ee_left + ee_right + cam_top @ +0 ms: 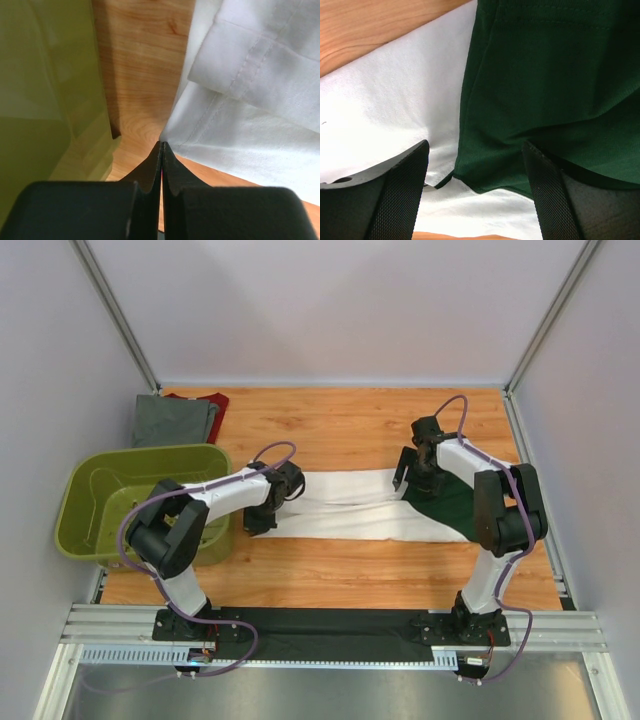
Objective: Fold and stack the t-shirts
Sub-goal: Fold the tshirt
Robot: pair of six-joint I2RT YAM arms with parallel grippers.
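The white t-shirt [340, 505] with a dark green shoulder part [445, 502] lies folded into a long strip across the middle of the table. My left gripper [261, 521] is at its left end, shut with its tips [162, 144] pinching the near corner of the white cloth [250, 145]. Over the green part [545, 85], my right gripper [408, 480] stands open [476, 165]; its fingers [395, 195] straddle the green cloth's edge and touch nothing. The plain grey t-shirt [172, 421] lies folded at the back left, on the dark red one [216, 401].
An olive-green plastic basket [110, 502] stands at the left edge, close beside my left gripper, and its wall [45, 100] fills the left of that wrist view. Bare wooden table [340, 425] shows behind the shirt. White walls enclose three sides.
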